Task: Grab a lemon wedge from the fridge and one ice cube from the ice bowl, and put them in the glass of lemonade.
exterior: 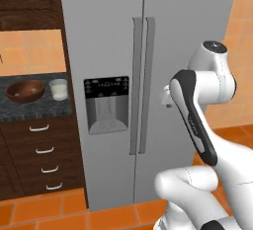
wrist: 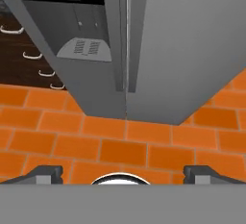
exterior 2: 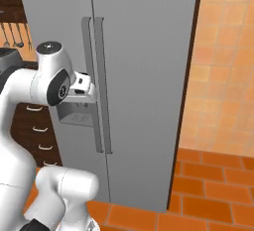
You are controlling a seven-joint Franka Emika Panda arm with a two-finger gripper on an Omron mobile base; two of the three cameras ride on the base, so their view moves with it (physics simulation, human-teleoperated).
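On the dark speckled counter [exterior: 34,109] at far left: round, shallow, reddish-brown wooden ice bowl [exterior: 24,90], with short clear glass of pale lemonade [exterior: 59,89] just beside it on the right. Below, dark wooden drawers [exterior: 44,157] with pale curved handles. Rightward, tall grey steel two-door fridge [exterior: 108,31], both doors shut, black dispenser panel [exterior: 105,103] on left door, long vertical handles [exterior: 141,86] at centre seam. Before right door, end effector [wrist: 122,174] spread fully wide, holding nothing, aimed down at orange tiled floor [wrist: 120,143].
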